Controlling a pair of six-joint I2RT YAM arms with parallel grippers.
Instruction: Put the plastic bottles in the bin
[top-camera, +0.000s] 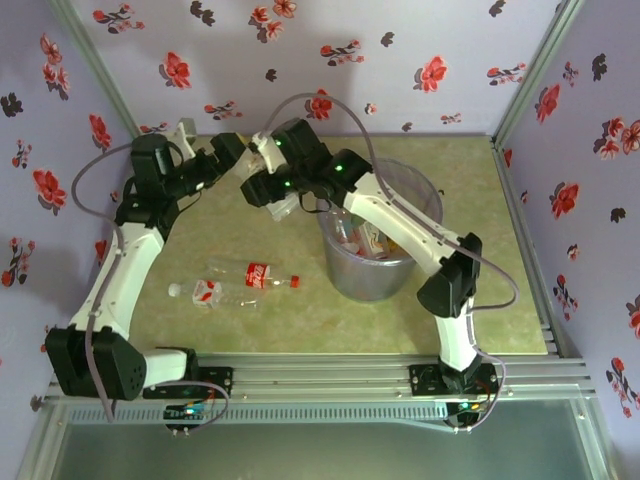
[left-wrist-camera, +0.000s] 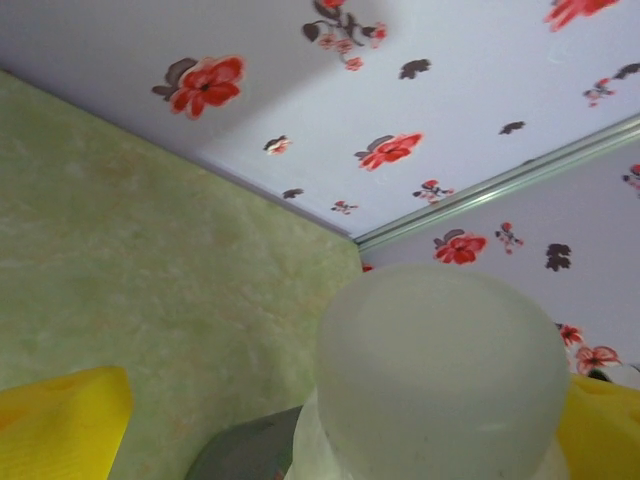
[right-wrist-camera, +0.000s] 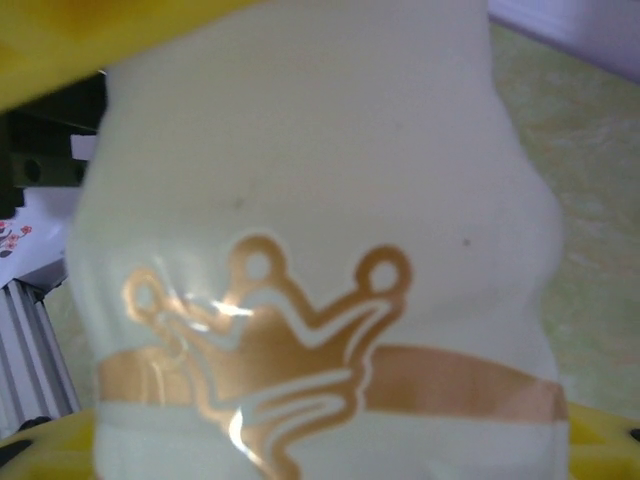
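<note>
A milky white bottle (right-wrist-camera: 320, 150) with a gold crown print sits between my right gripper's (right-wrist-camera: 320, 250) yellow fingers (right-wrist-camera: 90, 30), which press on it. Its rounded end (left-wrist-camera: 440, 370) stands between the spread yellow fingers (left-wrist-camera: 60, 420) of my left gripper (left-wrist-camera: 330, 430), which is open with a gap beside the bottle. From above, both grippers meet at this bottle (top-camera: 266, 150), held in the air left of the bin (top-camera: 375, 275). Crushed bottles (top-camera: 365, 238) lie inside the bin. Two clear plastic bottles (top-camera: 258, 274) (top-camera: 210, 292) with red labels lie on the table.
The green table top (top-camera: 480, 310) is walled by flowered panels at the back and sides. A metal rail (top-camera: 330, 375) runs along the near edge by the arm bases. Cables loop above both arms.
</note>
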